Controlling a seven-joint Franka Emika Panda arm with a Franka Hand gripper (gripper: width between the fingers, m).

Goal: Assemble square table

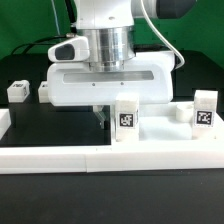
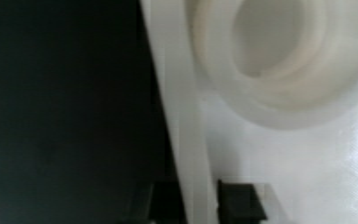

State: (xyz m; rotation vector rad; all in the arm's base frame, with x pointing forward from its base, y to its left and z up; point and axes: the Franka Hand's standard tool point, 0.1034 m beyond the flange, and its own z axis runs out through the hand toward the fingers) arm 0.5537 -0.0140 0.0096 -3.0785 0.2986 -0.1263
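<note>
The white square slab [image 1: 110,85] lies flat on the black table under the arm. My gripper [image 1: 97,112] stands at the slab's left edge in the exterior view. In the wrist view the slab's raised rim [image 2: 194,150] runs between my two dark fingers [image 2: 243,200], which are still closing on it from both sides, so the gripper [image 2: 195,200] is not yet shut on the rim. A round corner socket [image 2: 291,50] shows beside the rim. Two leg blocks [image 1: 17,90] [image 1: 47,91] stand at the exterior view's left. Two tagged leg blocks [image 1: 126,119] [image 1: 205,110] stand in front, toward the right.
A long white border bar [image 1: 100,160] runs along the front of the table, with a raised part [image 1: 180,128] toward the exterior view's right and an end [image 1: 5,125] at its left. A green backdrop is behind.
</note>
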